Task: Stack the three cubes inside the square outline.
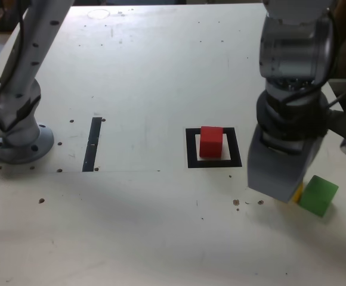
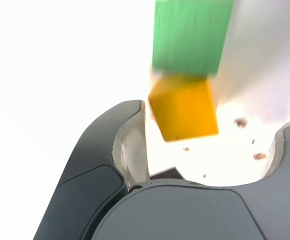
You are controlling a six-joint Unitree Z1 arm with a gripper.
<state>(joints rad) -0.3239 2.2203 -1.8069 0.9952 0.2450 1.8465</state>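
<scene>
Pale surface [image 1: 161, 71], red cube [image 1: 211, 142] already inside the square outline [image 1: 191, 149]; jaws wide over yellow cube [image 2: 185, 107], but green cube [image 2: 190, 35] touches it and could get knocked.

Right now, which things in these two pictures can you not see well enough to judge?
- Yellow cube: in the exterior view the gripper covers nearly all of it.
- Whether the yellow cube touches the green cube: the wrist view is blurred there.
- Green cube: cut off by the wrist view's edge.
- Red cube and square outline: only a corner of the outline shows in the wrist view, and no red cube.
</scene>
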